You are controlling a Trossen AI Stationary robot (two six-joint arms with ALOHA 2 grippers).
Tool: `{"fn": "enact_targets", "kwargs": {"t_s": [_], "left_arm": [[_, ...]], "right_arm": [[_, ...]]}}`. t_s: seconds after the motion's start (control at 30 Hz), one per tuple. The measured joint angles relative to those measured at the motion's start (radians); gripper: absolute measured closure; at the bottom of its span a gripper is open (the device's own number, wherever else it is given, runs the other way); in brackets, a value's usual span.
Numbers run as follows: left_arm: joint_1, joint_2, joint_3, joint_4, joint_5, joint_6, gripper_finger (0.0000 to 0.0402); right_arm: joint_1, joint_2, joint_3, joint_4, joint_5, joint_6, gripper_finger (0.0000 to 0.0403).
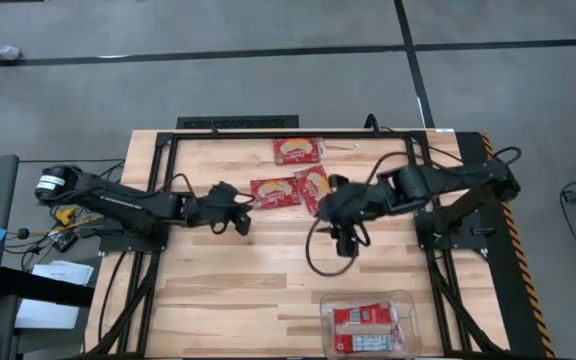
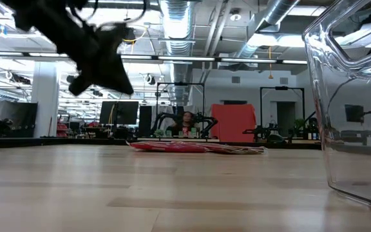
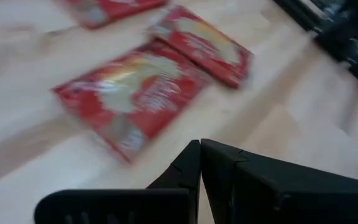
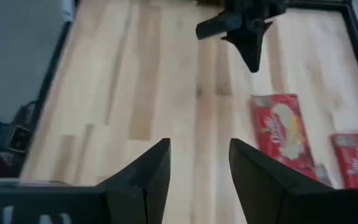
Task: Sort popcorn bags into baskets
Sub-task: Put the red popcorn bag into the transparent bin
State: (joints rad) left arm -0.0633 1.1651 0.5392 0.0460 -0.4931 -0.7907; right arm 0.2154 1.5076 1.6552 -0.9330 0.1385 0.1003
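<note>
Right hand [image 1: 343, 243] hangs over mid-desk [image 1: 218, 290], fingers parted, empty, beside the bags [image 1: 276, 191]. Left hand [image 1: 240, 222], pinched closed and empty, reaches inward from the left edge.

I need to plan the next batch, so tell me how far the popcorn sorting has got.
Done: the clear tub at the table's near edge already holds red packets.
In hand: nothing. The right gripper is open and empty over bare wood mid-table; the left gripper is shut, beside the middle packets.
Left: three packets on the table, one at the far edge and two side by side in the middle.
</note>
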Motion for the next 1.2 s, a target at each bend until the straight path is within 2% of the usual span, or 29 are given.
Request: {"fn": "enact_targets", "kwargs": {"t_s": [0.1,0.27,0.53,0.83,1.0,1.2], "left_arm": [[0.079,0.013,-0.081,0.104,0.015,0.014,0.0402],[0.186,0.073,-0.174,0.315,0.166,0.05,0.0402],[0.26,0.285,-0.15,0.435,0.266,0.084,0.0402],[0.288,0.482,-0.074,0.397,0.308,0.073,0.0402],[0.282,0.553,-0.075,0.412,0.337,0.026,0.0401],[0.261,0.556,-0.077,0.408,0.32,0.02,0.0401]], "right_arm": [[-0.049,0.008,-0.032,0.028,-0.002,-0.045,0.0216],[-0.128,0.03,-0.112,0.155,-0.016,-0.083,0.0212],[-0.259,0.065,-0.215,0.284,-0.089,-0.082,0.0217],[-0.333,0.081,-0.318,0.41,-0.101,-0.016,0.0219],[-0.375,0.089,-0.406,0.53,-0.098,0.016,0.0195],[-0.446,0.211,-0.413,0.586,-0.089,0.105,0.0129]]}}
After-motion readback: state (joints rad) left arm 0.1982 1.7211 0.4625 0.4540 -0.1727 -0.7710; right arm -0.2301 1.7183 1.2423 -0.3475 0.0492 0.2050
